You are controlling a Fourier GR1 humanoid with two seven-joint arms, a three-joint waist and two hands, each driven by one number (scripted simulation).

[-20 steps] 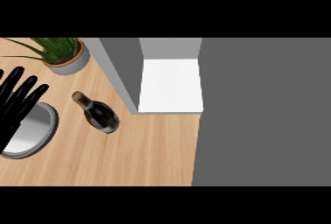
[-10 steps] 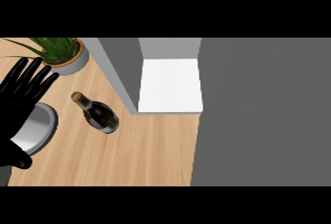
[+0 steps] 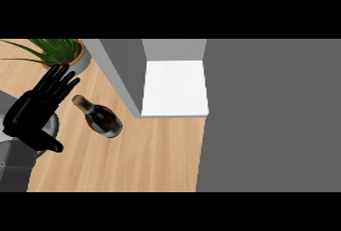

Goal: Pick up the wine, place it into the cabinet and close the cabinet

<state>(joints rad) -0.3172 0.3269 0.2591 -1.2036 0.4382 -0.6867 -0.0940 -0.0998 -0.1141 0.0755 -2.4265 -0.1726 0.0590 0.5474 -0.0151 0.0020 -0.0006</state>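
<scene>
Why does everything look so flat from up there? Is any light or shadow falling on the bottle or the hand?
In the head view, lighting is even and almost shadowless: the wine bottle shows only a faint sheen on dark glass; the left hand is uniformly black, detail lost; the cabinet shelf is bright white against grey walls; the wooden counter has no glare.

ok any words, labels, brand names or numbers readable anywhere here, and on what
None can be read.
wine bottle: lies on the counter, dark with no legible label.
potted plant: pot is plain.
cabinet: open, white shelf bare of markings.
left hand: plain black, fingers straight.
</scene>
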